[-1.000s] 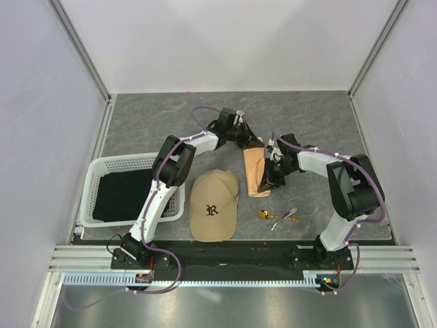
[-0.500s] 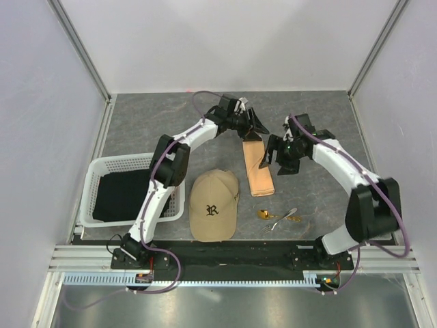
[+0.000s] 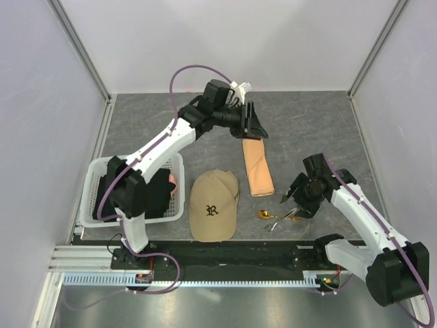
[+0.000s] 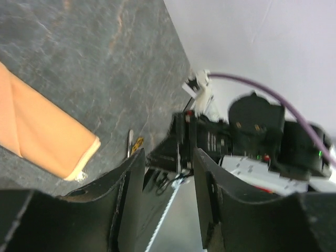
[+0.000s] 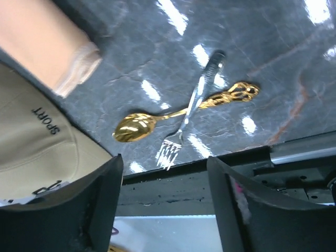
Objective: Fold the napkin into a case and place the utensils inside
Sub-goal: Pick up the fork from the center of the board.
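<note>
The peach-orange napkin (image 3: pixel 257 167) lies folded into a narrow strip on the grey table (image 3: pixel 321 130); its corner shows in the left wrist view (image 4: pixel 37 131) and the right wrist view (image 5: pixel 47 47). A gold spoon (image 5: pixel 157 119) and a silvery fork (image 5: pixel 190 113) lie crossed near the front edge, small in the top view (image 3: pixel 278 216). My left gripper (image 3: pixel 257 130) hovers open and empty at the napkin's far end. Open as well, my right gripper (image 3: pixel 292 198) hangs just above and right of the utensils, holding nothing.
A tan baseball cap (image 3: pixel 214 205) sits left of the napkin, its brim in the right wrist view (image 5: pixel 37 142). A white basket (image 3: pixel 94 179) with black cloth (image 3: pixel 116 195) stands at the left. A black rail (image 3: pixel 225 251) runs along the table's front edge.
Both grippers opened and let go of the napkin. The left arm rose and swung back over the napkin's far end. The right arm pulled back toward the front, over the utensils.
</note>
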Controlling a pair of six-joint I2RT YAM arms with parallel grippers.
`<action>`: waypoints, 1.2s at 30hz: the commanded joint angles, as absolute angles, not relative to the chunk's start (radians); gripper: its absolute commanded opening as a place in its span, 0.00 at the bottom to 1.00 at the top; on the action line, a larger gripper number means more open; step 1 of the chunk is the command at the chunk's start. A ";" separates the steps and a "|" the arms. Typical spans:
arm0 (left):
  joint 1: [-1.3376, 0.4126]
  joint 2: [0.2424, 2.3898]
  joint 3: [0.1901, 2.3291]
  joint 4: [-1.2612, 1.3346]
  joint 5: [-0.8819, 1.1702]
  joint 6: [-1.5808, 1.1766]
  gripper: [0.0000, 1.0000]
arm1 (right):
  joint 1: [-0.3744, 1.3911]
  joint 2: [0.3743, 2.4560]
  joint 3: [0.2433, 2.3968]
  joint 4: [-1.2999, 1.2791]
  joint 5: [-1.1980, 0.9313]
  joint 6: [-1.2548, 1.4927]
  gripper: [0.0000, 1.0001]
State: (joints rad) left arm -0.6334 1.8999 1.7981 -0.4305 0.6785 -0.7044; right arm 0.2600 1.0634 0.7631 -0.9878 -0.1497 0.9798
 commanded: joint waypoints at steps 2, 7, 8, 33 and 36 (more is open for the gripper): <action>-0.742 1.796 1.729 -0.592 0.537 -0.468 0.49 | 0.282 1.057 0.695 -1.002 -0.121 1.144 0.68; -0.798 1.763 1.654 -0.595 0.505 -0.488 0.49 | 0.308 1.104 0.680 -0.990 -0.078 1.192 0.47; -0.808 1.755 1.622 -0.591 0.494 -0.491 0.48 | 0.317 1.111 0.677 -0.974 -0.074 1.196 0.45; -0.807 1.678 1.476 -0.572 0.578 -0.456 0.53 | 0.584 1.427 0.627 -0.775 0.070 1.393 0.07; -0.781 1.684 1.470 -0.558 0.629 -0.454 0.56 | 0.606 1.378 0.629 -0.799 0.090 1.376 0.00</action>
